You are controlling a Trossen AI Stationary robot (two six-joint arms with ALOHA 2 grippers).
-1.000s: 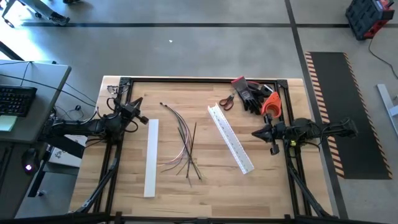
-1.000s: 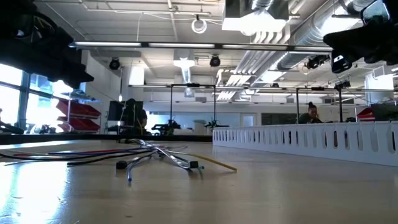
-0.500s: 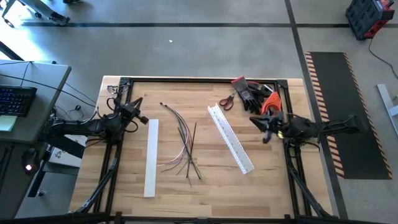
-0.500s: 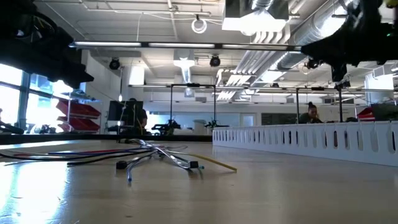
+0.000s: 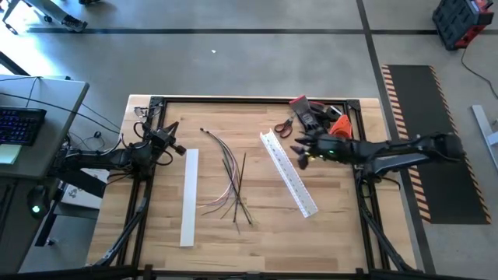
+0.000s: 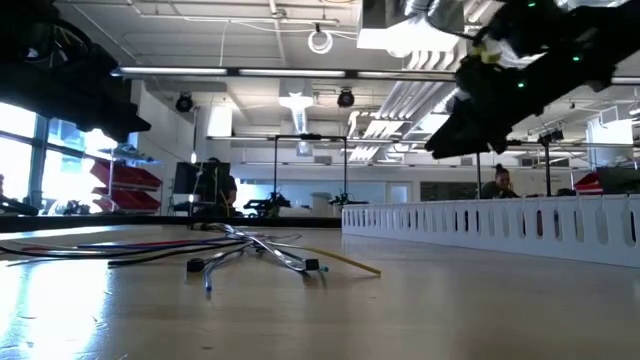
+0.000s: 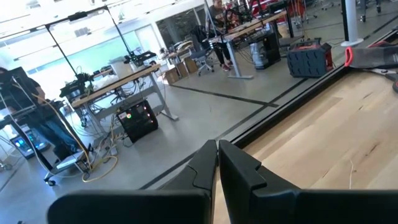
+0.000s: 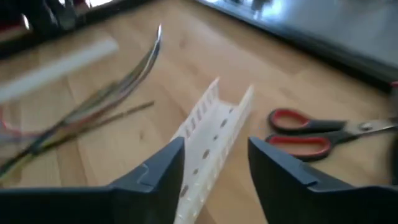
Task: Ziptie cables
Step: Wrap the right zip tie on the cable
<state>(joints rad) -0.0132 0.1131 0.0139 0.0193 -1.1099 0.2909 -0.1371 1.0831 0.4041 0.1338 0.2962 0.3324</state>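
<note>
Right gripper (image 5: 298, 150) — fingers spread, holding nothing — has swung from the table's right edge to above the slotted channel (image 5: 288, 172), approaching it; the cables (image 5: 231, 180) at centre lie untouched. Left gripper (image 5: 173, 127), fingers together, waits at left.

High cam looks straight down on the whole light wooden table (image 5: 257, 214), far up. Low cam sits at tabletop height, looking level across into the room. Left wrist cam looks past its closed dark fingers (image 7: 239, 168) over the table edge. Right wrist cam looks past its spread fingers (image 8: 283, 171), close above the white slotted plastic channel (image 8: 208, 134), which high & low cams share.
</note>
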